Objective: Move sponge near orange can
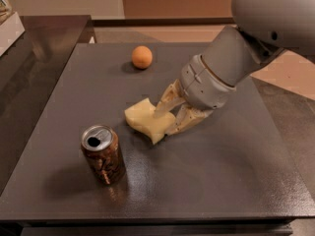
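— Desk: Nearest us, lower left of the frame, we see the orange can (102,154) upright on the dark table (226,181).

— Field: Just up and right of it, near but apart, we see the sponge (142,118), its right end clamped by the gripper (164,123) between pale fingers (168,101).

— Desk: Farthest, upper centre, we see a small orange fruit (141,57).

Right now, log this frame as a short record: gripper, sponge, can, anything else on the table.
gripper: mid-table, closed on the sponge
sponge: behind and right of the orange can, not touching it
orange can: upright, front left, top opened
orange fruit: far side of the table, alone
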`<state>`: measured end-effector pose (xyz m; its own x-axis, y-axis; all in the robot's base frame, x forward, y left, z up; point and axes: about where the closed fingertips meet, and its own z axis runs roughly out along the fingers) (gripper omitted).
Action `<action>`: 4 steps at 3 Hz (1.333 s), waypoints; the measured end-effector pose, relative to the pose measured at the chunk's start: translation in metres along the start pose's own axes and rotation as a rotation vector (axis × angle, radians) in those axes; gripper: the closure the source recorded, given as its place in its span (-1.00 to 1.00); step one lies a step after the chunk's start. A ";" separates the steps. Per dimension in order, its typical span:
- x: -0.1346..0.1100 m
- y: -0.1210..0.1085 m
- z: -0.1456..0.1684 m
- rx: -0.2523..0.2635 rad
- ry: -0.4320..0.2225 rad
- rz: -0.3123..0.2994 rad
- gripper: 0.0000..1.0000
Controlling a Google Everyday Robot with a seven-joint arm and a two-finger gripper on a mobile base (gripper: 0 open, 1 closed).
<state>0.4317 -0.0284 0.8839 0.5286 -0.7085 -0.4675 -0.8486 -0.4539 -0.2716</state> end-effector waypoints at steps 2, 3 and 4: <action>-0.021 0.020 0.016 -0.033 -0.041 -0.044 0.65; -0.028 0.024 0.024 -0.040 -0.052 -0.049 0.17; -0.034 0.027 0.031 -0.050 -0.058 -0.056 -0.28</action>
<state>0.3900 0.0000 0.8659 0.5721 -0.6491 -0.5013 -0.8148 -0.5197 -0.2568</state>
